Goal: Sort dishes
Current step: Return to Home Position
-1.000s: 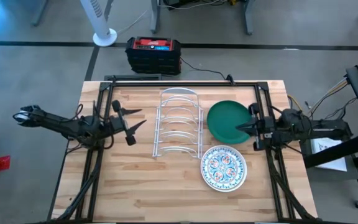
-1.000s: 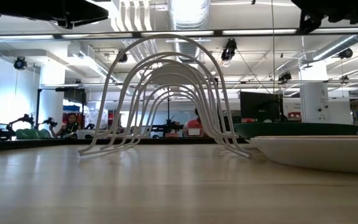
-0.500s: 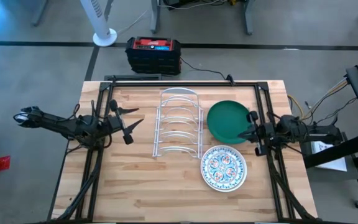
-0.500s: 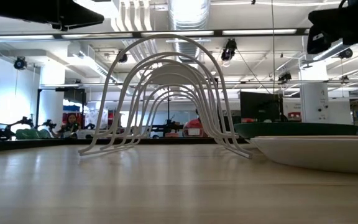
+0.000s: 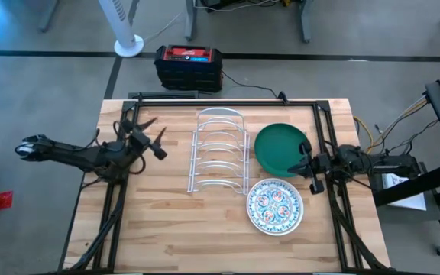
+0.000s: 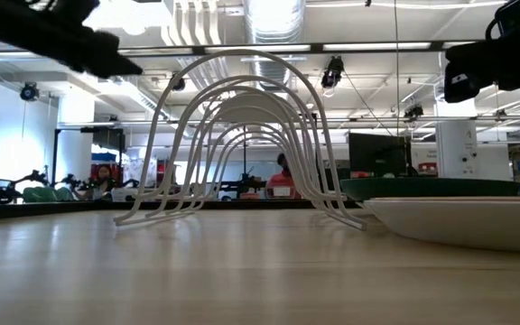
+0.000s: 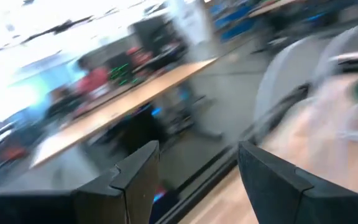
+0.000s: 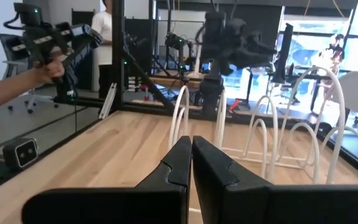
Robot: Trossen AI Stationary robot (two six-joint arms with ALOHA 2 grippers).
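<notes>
While the right gripper (image 5: 304, 166) is still above the green plate's edge, fingers pressed together, that plate and the flowered plate (image 5: 275, 206) lie flat just right of the bare rack (image 5: 218, 151); the left gripper (image 5: 150, 136), spread wide, has swung aside, so unloading looks finished

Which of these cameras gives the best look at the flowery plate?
The high view: the floral plate lies face up, whole pattern visible. The low view shows only its rim edge-on; the wrist views miss it.
</notes>
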